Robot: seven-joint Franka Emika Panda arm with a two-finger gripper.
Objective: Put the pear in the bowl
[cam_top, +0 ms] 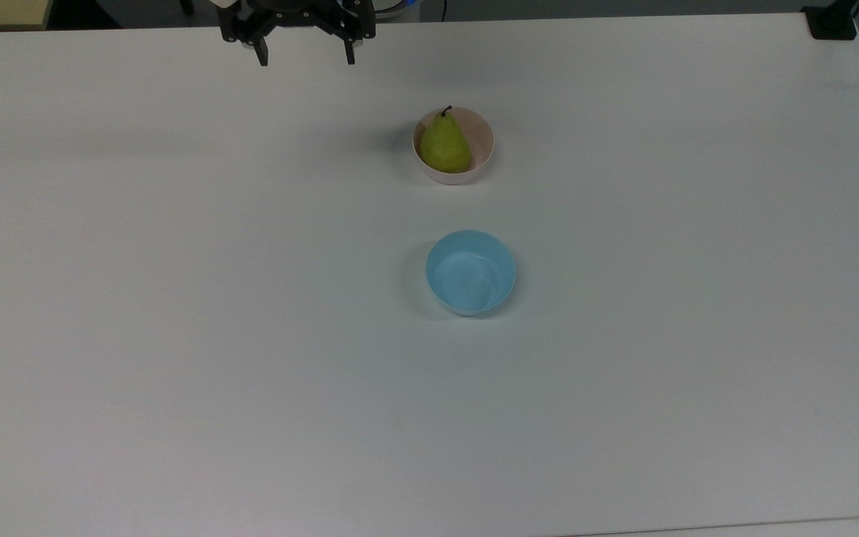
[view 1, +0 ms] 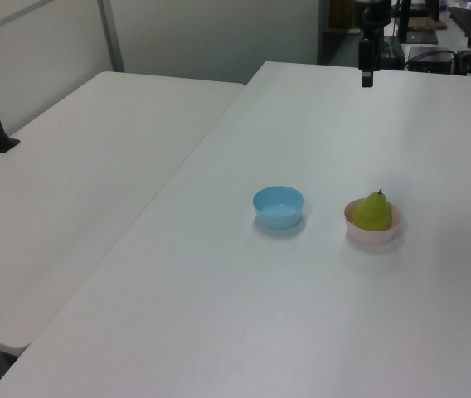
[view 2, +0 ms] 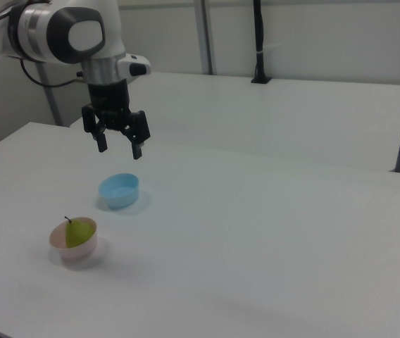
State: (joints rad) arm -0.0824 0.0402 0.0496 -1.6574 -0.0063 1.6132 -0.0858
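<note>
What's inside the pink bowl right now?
The pear sits in the pink bowl, stem up, leaning toward the top view's left rim. It covers the bowl's bottom. The gripper is open.

The pear (cam_top: 445,144) is yellow-green with a dark stem — it sits in a pale pink bowl (cam_top: 480,139). The other bowl (cam_top: 471,271) is light blue, the surface (cam_top: 176,298) plain white, the claw (cam_top: 300,46) black.
</note>
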